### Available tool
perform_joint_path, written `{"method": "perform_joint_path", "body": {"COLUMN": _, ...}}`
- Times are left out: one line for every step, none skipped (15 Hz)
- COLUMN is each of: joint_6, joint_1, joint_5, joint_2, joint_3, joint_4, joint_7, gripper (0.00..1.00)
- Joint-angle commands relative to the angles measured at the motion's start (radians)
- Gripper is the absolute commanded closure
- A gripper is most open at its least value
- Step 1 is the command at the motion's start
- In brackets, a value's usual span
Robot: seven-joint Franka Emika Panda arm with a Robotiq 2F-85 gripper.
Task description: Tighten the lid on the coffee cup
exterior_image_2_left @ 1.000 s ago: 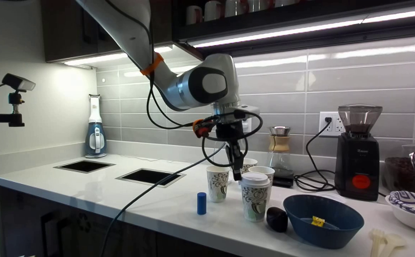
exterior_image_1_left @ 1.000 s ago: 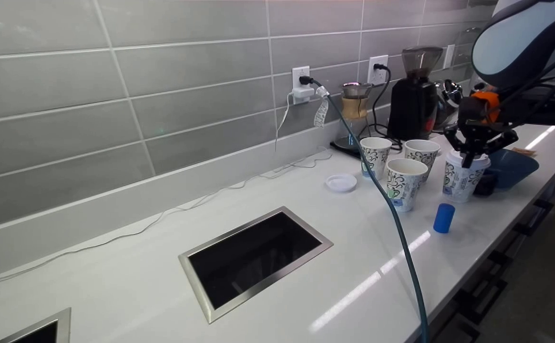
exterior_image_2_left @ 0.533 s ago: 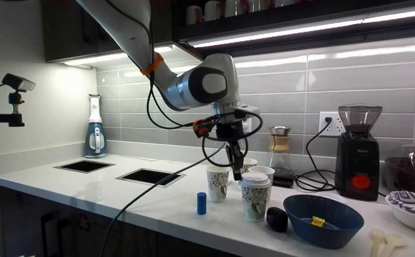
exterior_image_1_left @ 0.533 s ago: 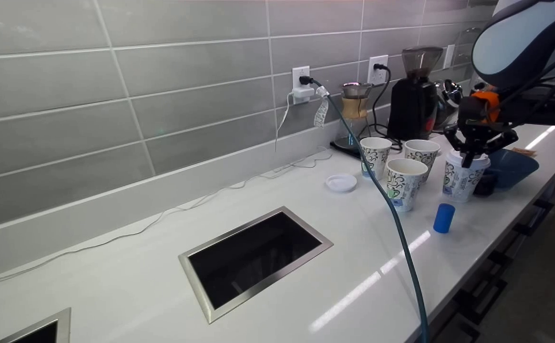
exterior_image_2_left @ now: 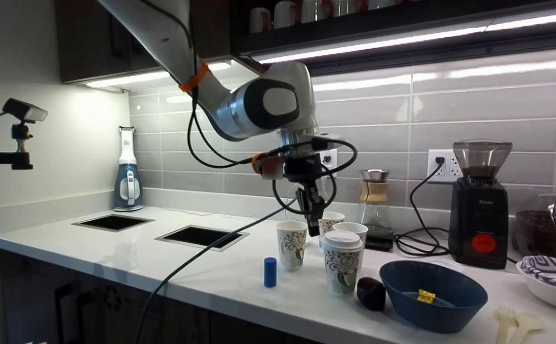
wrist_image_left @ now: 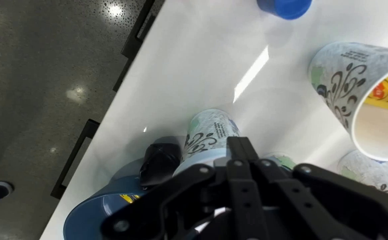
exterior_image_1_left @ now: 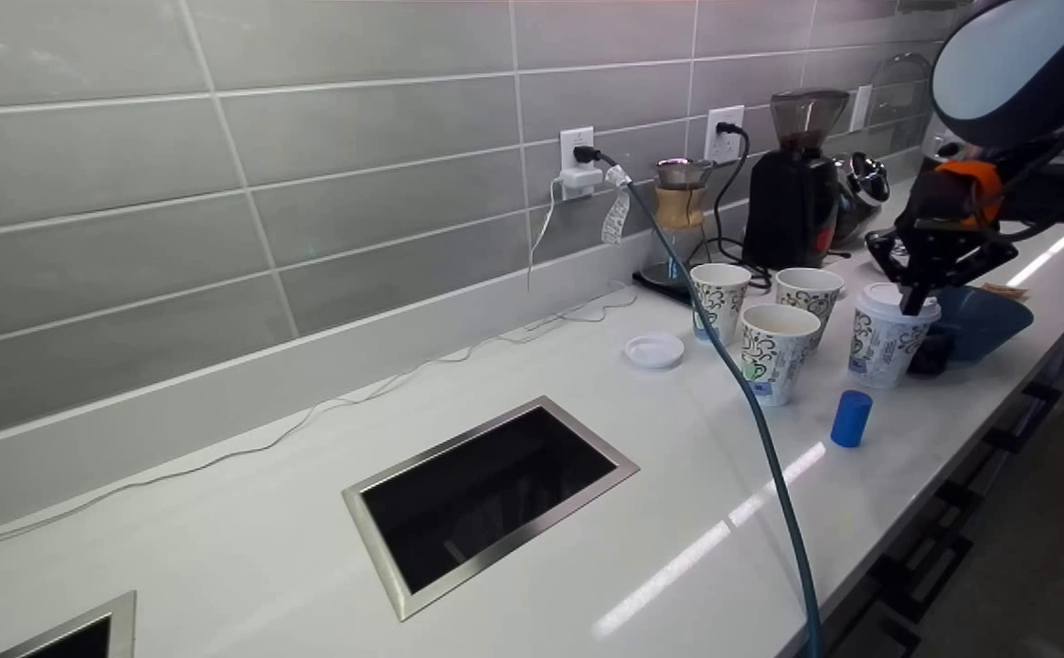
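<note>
Coffee cup point(exterior_image_2_left: 341, 268) stands upright near the front edge of the table point(exterior_image_2_left: 225, 267), lid point(exterior_image_2_left: 342, 240) on rim; its seating we cannot verify. We rate the paper wall light and crushable, the plastic lid smooth and slippery: grip at the lid's skirt. Our tool point(wrist_image_left: 242, 146), fingers pressed together on nothing, hangs by the lid; contact we cannot confirm. Farther, toward the wall edge, stand lidless cups point(exterior_image_2_left: 292, 246).

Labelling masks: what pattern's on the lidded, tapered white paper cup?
The lidded cup has dark scrolls and pale green patches on white; clearest in an exterior view.
</note>
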Motion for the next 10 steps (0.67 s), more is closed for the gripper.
{"method": "perform_joint_path", "body": {"joint_6": -0.002, "joint_1": -0.002, "joint_5": 0.0, "joint_2": -0.011, "joint_3": -0.002, "joint_4": -0.009, "joint_7": -0.018, "gripper": 0.99}}
{"method": "perform_joint_path", "body": {"joint_6": -0.002, "joint_1": -0.005, "joint_5": 0.0, "joint_2": -0.018, "joint_3": -0.004, "joint_4": -0.017, "joint_7": -0.029, "gripper": 0.99}}
{"method": "perform_joint_path", "body": {"joint_6": -0.002, "joint_1": -0.008, "joint_5": 0.0, "joint_2": -0.023, "joint_3": -0.005, "joint_4": -0.021, "joint_7": -0.036, "gripper": 0.99}}
{"method": "perform_joint_path", "body": {"joint_6": -0.001, "joint_1": -0.009, "joint_5": -0.001, "joint_2": -0.025, "joint_3": -0.005, "joint_4": -0.024, "joint_7": -0.039, "gripper": 0.99}}
{"method": "perform_joint_path", "body": {"joint_6": -0.001, "joint_1": -0.009, "joint_5": -0.001, "joint_2": -0.026, "joint_3": -0.006, "joint_4": -0.026, "joint_7": -0.04, "gripper": 0.99}}
{"method": "perform_joint_path", "body": {"joint_6": -0.001, "joint_1": -0.009, "joint_5": -0.001, "joint_2": -0.026, "joint_3": -0.005, "joint_4": -0.027, "joint_7": -0.041, "gripper": 1.0}}
{"method": "perform_joint_path", "body": {"joint_6": 0.017, "joint_1": -0.014, "joint_5": 0.001, "joint_2": -0.019, "joint_3": -0.007, "joint_4": -0.027, "joint_7": -0.072, "gripper": 1.0}}
{"method": "perform_joint_path", "body": {"joint_6": 0.034, "joint_1": -0.018, "joint_5": -0.009, "joint_2": -0.013, "joint_3": -0.012, "joint_4": -0.027, "joint_7": -0.092, "gripper": 1.0}}
{"method": "perform_joint_path", "body": {"joint_6": 0.048, "joint_1": -0.023, "joint_5": -0.013, "joint_2": -0.007, "joint_3": -0.015, "joint_4": -0.026, "joint_7": -0.116, "gripper": 1.0}}
{"method": "perform_joint_path", "body": {"joint_6": 0.058, "joint_1": -0.026, "joint_5": -0.011, "joint_2": -0.002, "joint_3": -0.018, "joint_4": -0.024, "joint_7": -0.141, "gripper": 1.0}}
